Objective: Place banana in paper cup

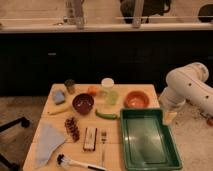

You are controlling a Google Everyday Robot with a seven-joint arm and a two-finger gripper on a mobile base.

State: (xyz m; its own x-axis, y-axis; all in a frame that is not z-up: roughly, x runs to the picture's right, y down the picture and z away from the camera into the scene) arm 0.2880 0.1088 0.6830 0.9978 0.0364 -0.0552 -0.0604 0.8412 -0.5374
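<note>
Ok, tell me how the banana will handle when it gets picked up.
The banana looks slim and curved, so it is probably stiff but may pivot if gripped off-centre. Lying flat beside the maroon bowl, it seems unlikely to roll far. The gripper hangs by the right edge of the green tray, away from it.

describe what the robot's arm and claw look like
The arm is white, made of thick rounded segments; no cables show. The claw, a small pale piece, hangs at its lower end by the far right corner of the green tray.

hand hangs beside green tray
</note>
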